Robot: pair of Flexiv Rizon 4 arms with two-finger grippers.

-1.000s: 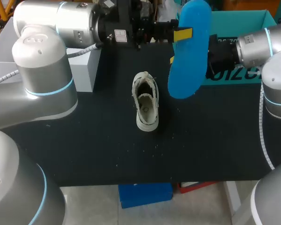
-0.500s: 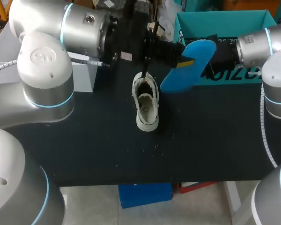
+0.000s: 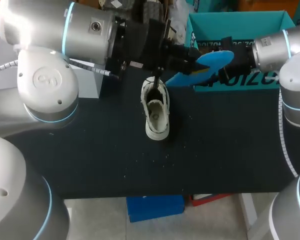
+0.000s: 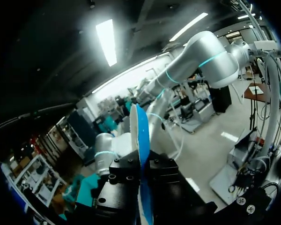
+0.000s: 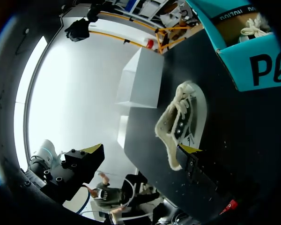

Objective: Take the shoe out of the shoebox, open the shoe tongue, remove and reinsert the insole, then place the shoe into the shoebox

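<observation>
Now, above the white shoe (image 3: 156, 107) standing open on the desk (image 3: 90, 150), we are gripping the blue insole (image 3: 214, 59) in our left jaws, slanting it down for reinsertion, we judge; our right jaws are hanging released beside the teal shoebox (image 3: 250, 22).

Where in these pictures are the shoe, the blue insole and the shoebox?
shoe (image 3: 156, 111), head view, on the middle of its open inside.
blue insole (image 3: 217, 58), head view, on its blue face.
shoebox (image 3: 260, 82), head view, on its front wall.
</observation>
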